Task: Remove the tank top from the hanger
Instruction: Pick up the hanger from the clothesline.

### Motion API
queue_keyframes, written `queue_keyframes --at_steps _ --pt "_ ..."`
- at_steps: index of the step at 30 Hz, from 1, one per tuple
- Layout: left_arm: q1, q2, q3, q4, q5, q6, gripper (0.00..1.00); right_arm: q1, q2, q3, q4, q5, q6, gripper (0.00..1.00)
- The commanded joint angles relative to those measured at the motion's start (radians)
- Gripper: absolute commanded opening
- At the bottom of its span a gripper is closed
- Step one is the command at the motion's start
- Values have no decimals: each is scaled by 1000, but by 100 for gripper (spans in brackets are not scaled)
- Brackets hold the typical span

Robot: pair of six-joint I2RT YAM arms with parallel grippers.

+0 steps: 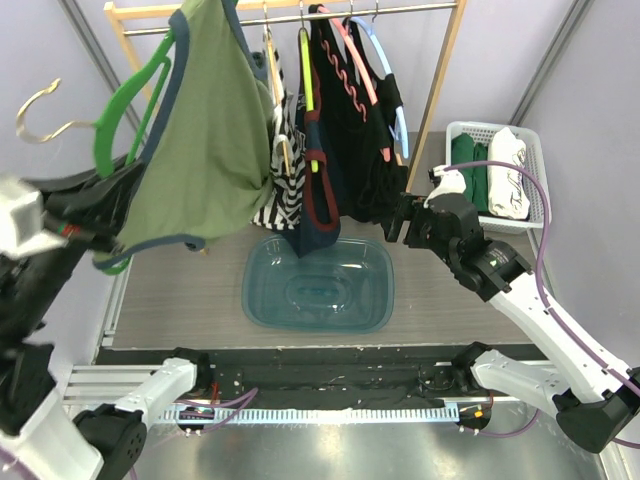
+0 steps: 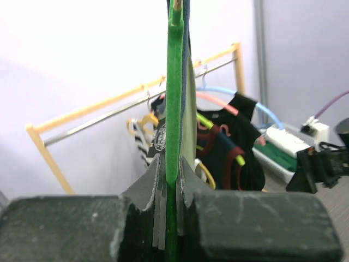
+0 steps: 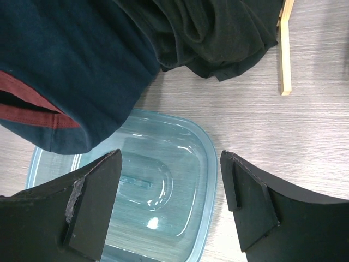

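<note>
Overhead view: left claw point(image 2: 172, 212) sits at the left edge of the frame, closed on the green hanger point(image 2: 173, 98). The left wrist view confirms it: both pads pinch the hanger's thin edge between them.

The hanger is off the clothes rack point(image 1: 440, 90) and tilted in the air. Its gold hook point(image 1: 40, 110) hangs free at the far left, catching nothing.

The tank top point(image 1: 215, 130), olive green with navy trim, is draped on the hanger. It fills the upper left of the overhead frame, its upper end up by the rack's rail and its lower hem hanging near the left claw. It is not off the hanger yet.

Right claw point(image 3: 170, 158) is wide open and grips nothing. It is right of centre in the overhead view, just beside the hanging clothes. In its wrist view it looks down on the clear blue tub point(image 1: 318, 285).

The tub stands on the grey tabletop point(image 1: 180, 290), below the rack.

On the rack:
- a striped garment point(image 1: 280, 195)
- a navy garment with red trim point(image 1: 315, 190)
- a black garment point(image 1: 355, 130)

A white basket point(image 1: 480, 125) with folded clothes sits at the right edge of the overhead view.
</note>
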Motion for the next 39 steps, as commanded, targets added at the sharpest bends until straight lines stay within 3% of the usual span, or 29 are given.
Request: queue_keyframes --at_steps 1,5,11,16,24,32,39 --pt "3 -5 45 116 122 -18 0 4 -14 57 18 -9 -9 81" --pt "16 14 137 121 164 -42 0 4 -26 48 16 -13 -11 81" --pt "36 29 151 144 248 -95 1 4 -40 25 19 -24 -3 79" --pt "43 12 118 130 306 -101 0 2 -50 7 21 -21 -8 78" --pt "48 4 -72 202 316 -59 0 4 -31 -32 67 -52 6 75" --pt "48 147 -13 304 389 -94 0 4 -30 -69 99 -59 18 74" --pt "48 156 -43 343 409 -131 0 4 -39 -124 123 -72 35 74"
